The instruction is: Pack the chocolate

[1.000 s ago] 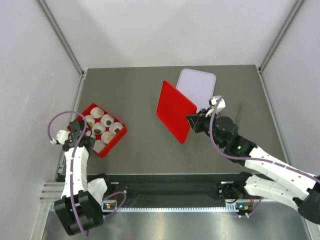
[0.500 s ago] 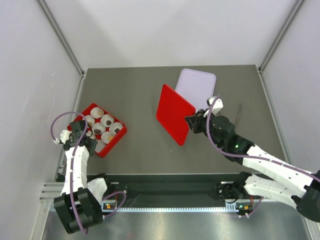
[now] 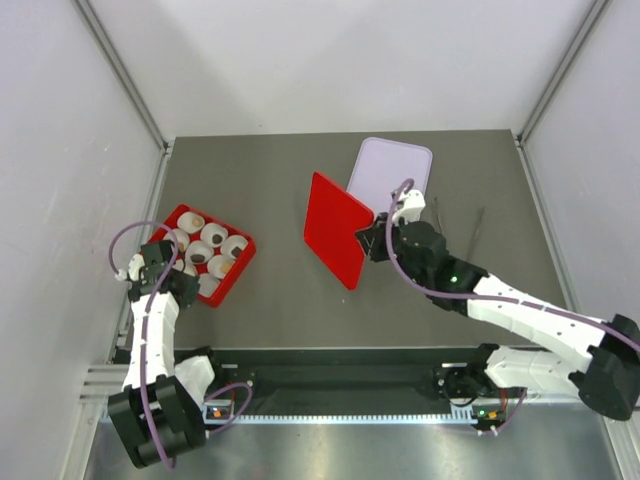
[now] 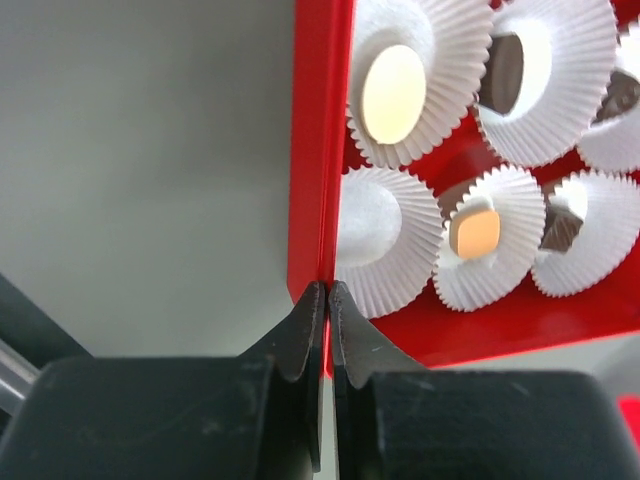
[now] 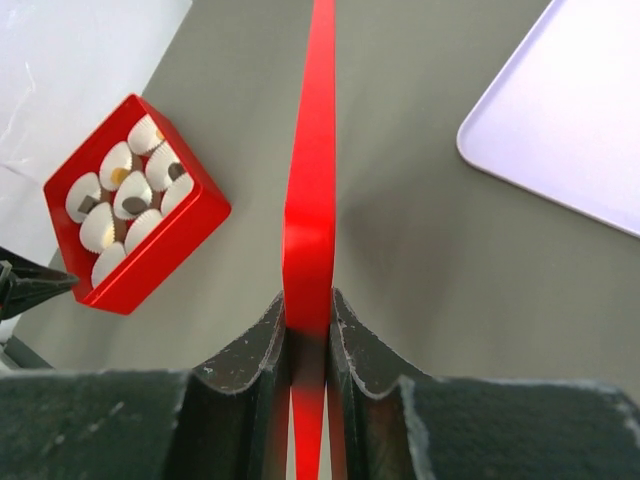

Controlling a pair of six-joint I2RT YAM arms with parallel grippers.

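Left gripper (image 4: 325, 300) has its fingers pinched together on the thin left wall of the red box (image 4: 318, 150), at the table's left side. The chocolate (image 4: 475, 232) is all inside that box: small tan, pale and dark pieces, each sitting in a white paper cup (image 4: 455, 60), and at least one cup looks empty. The pieces probably handle as very light, hard but easy to scuff, and loose in soft cups that crush. Best not to grab them directly; hold the box by its stiff wall, as now, low and near a corner so it doesn't tip. The wall is thin and smooth, so the pinch could slip or the box could swivel. Bare dark table (image 3: 270, 190) lies between the arms. The red lid (image 3: 335, 228) is mid-table, up on edge and tilted, well apart from the box. It looks thin, rigid, light and glossy. Right gripper (image 5: 310, 310) is clamped on the lid's edge, one finger on each face. An edge grip likely lets it pivot, so it needs squaring over the box before lowering. A pale tray (image 3: 395, 170) lies flat behind, nothing on it.
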